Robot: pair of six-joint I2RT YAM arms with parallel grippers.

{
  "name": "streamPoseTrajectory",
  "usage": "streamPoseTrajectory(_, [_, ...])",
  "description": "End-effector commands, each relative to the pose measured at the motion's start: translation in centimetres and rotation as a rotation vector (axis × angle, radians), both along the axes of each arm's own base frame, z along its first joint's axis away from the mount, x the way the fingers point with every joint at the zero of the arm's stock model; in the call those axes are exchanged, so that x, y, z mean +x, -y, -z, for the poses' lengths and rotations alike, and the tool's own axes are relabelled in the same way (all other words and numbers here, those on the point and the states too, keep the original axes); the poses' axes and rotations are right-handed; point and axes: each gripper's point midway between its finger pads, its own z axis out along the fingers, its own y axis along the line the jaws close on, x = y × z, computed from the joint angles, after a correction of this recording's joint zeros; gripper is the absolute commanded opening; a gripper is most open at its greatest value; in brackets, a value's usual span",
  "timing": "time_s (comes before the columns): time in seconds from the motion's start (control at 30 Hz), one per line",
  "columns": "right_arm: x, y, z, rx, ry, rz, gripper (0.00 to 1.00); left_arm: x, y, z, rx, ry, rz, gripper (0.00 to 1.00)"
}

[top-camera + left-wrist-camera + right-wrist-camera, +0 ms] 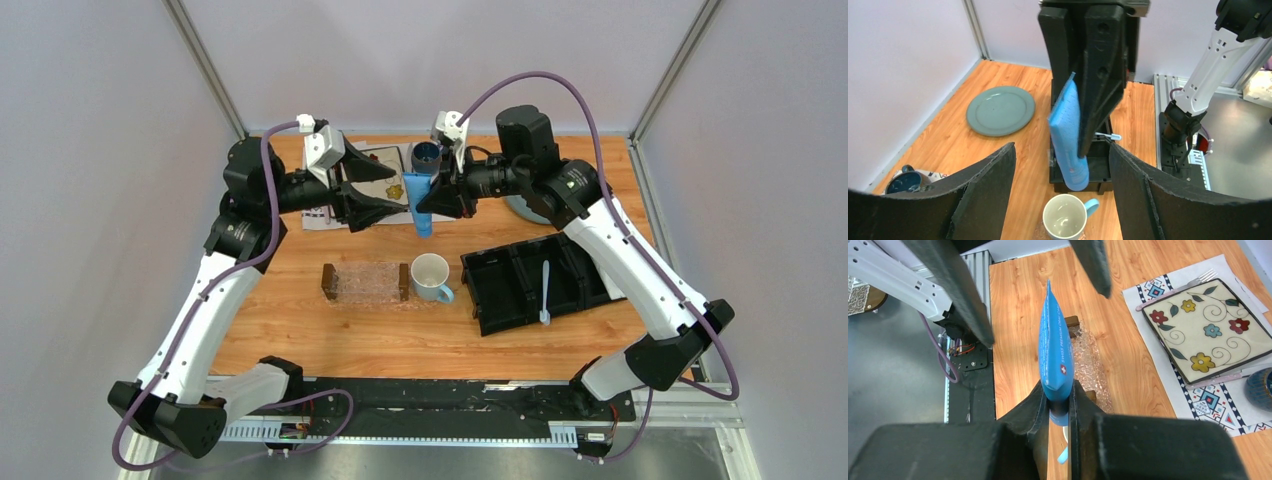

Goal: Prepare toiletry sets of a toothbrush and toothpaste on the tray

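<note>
Blue tube (422, 215) clamped in right end effector (437, 198), aloft behind tray (330, 282); left end effector (400, 188) spread wide alongside. Risk: slick tube pivots, slips during transfer, lands in mug (430, 277).

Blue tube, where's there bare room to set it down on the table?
The tray has bubble wrap in it. Bare table runs along the near edge in front of tray and mug, and left of the tray. Crowded: the far side, where the placemat, the open left fingers and the right fingers holding the blue tube meet; the organizer fills the right.
</note>
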Motion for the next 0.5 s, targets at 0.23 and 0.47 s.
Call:
streamPoseTrajectory(0.23, [-1.1, -0.6, -1.5, 0.037, 0.087, -0.039, 0.04, 0.4, 1.0, -1.1, -0.046, -0.031, 0.074, 0.77])
streamPoseTrajectory(0.47, [-1.2, -1.0, -1.3, 0.027, 0.092, -0.049, 0.04, 0.0, 1.9, -0.7, -0.048, -0.055, 0.118, 0.74])
